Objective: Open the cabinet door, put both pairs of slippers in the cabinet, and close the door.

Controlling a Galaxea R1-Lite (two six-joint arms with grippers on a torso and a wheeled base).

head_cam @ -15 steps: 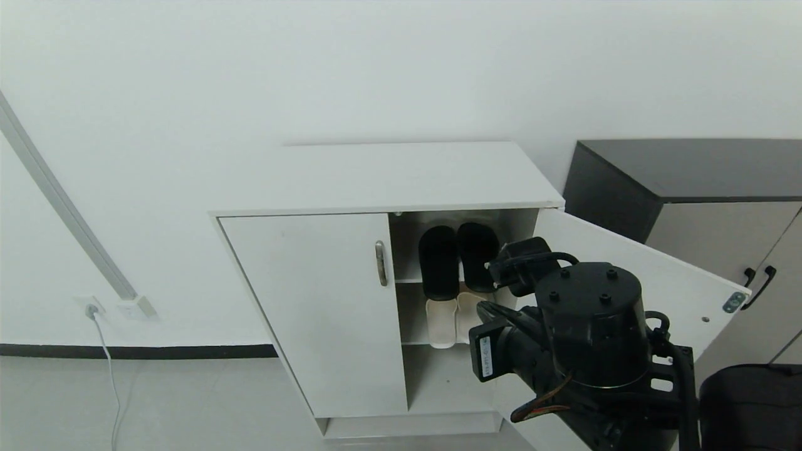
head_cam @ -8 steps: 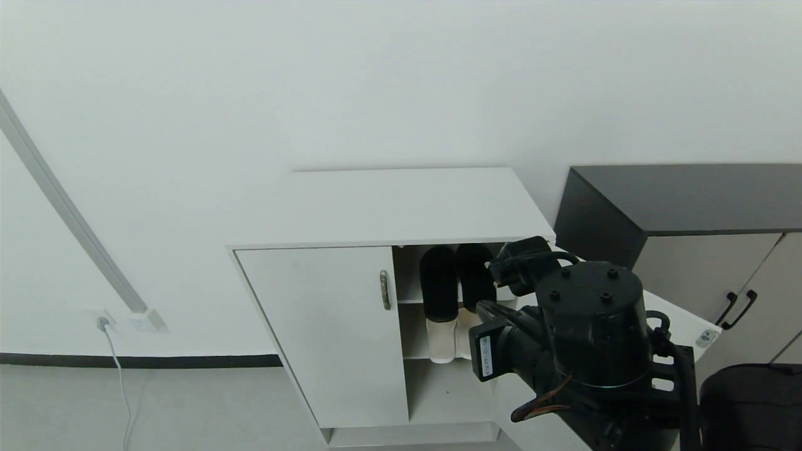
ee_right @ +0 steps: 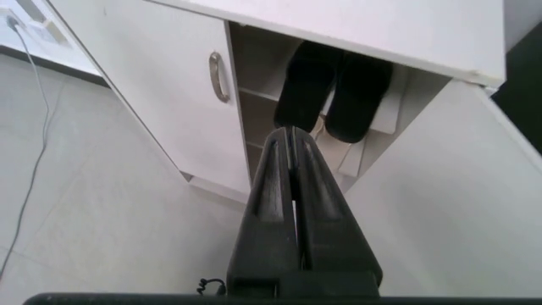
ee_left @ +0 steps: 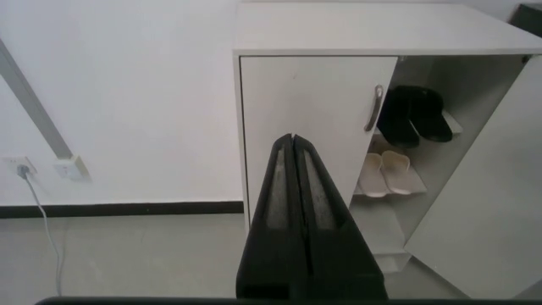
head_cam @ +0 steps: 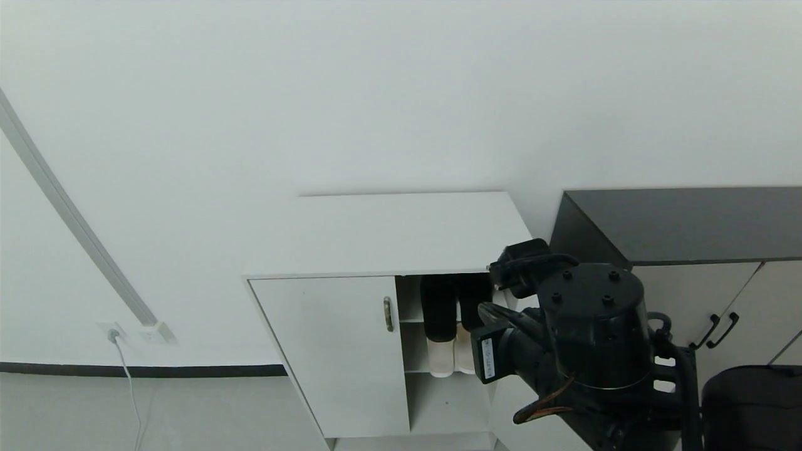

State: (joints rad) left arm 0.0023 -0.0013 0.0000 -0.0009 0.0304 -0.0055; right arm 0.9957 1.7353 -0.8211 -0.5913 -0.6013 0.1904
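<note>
The black slippers (head_cam: 448,304) are sitting side by side on the cabinet's (head_cam: 401,232) top shelf, in the right-hand half, with their front ends poking out over the shelf edge. Right under them, the white slippers (head_cam: 442,357) are lying side by side on the middle shelf, also at the front. The right door (ee_left: 487,195) is standing wide open, swung out towards the robot. The left door (head_cam: 332,351) is sitting shut, its metal handle (head_cam: 388,314) running upright along the edge next to the opening.

The left gripper (ee_left: 293,148) is hanging in front of the shut left door, well apart from it, with its two fingers pressed flat together and nothing between them. The right gripper (ee_right: 292,140) is hovering before the open half, pointing at the slippers from a distance and just beside the open door's inner face; its fingers are meeting at the tips, with a narrow slit between them further down, and holding nothing.

To the right of the cabinet a dark cabinet (head_cam: 683,222) is standing against the same white wall. To the left, a socket (head_cam: 111,332) is sitting low on the wall with a cable (head_cam: 131,382) trailing down to the floor, and a pale conduit (head_cam: 62,207) is running diagonally up from beside it.
</note>
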